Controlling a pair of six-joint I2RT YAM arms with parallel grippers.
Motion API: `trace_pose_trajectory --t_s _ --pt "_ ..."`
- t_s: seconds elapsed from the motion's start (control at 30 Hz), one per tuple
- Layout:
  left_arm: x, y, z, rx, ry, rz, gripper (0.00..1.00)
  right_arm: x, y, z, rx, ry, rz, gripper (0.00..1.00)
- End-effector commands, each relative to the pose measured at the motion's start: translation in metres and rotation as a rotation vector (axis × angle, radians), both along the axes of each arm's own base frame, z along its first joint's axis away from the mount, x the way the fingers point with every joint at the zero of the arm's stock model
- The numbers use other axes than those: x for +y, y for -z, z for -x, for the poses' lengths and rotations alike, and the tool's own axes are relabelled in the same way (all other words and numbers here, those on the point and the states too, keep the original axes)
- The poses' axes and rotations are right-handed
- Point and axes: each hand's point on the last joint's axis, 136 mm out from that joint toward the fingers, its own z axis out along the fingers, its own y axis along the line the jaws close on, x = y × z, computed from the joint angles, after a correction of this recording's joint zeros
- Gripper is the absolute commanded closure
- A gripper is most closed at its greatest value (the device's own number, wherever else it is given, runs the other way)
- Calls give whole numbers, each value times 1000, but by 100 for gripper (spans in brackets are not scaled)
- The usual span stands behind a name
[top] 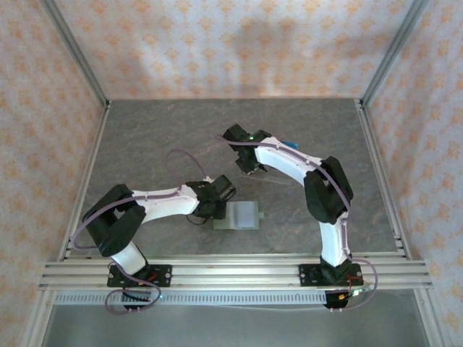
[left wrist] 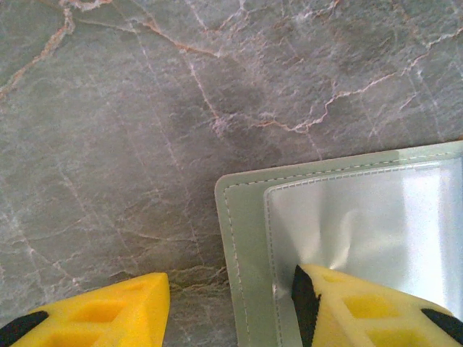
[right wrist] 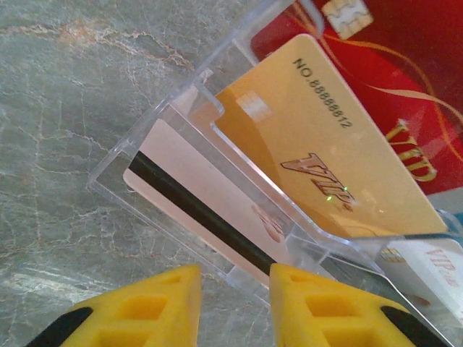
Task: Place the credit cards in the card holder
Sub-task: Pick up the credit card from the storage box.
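The sage-green card holder (left wrist: 249, 238) lies open on the table, its pale inner pocket (left wrist: 376, 217) facing up; from above the holder (top: 240, 215) sits at centre front. My left gripper (left wrist: 230, 312) is open at its left edge, the right finger (left wrist: 362, 311) resting on the pocket and the left finger over bare table. A gold card (right wrist: 318, 144), a red card (right wrist: 405, 65), a pale card with a black stripe (right wrist: 195, 195) and a pale grey card (right wrist: 434, 267) stand in a clear tray. My right gripper (right wrist: 235, 303) is open just before the tray's near edge, holding nothing.
The clear ridged acrylic tray (right wrist: 145, 137) sits on the grey marble table (top: 145, 144) under the right wrist (top: 249, 168). A blue edge (top: 289, 143) pokes out behind that arm. Metal frame rails and patterned walls bound the table.
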Motion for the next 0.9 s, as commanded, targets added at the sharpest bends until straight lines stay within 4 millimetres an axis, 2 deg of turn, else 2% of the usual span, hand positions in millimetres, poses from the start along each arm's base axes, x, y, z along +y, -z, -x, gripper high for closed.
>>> trace_pose_trajectory --t_s 0.0,0.4,0.7,0.87 --pt "7 8 5 17 -8 -42 50 -1 -7 -15 -51 -10 41 70" --pt "7 6 5 15 -6 -45 51 -2 6 -23 -49 -22 90 76" --pt "7 8 5 19 -6 -47 51 -1 -12 -22 -72 -26 61 89" --pt "6 7 5 21 -2 -50 51 -4 -22 -22 -84 -31 68 92"
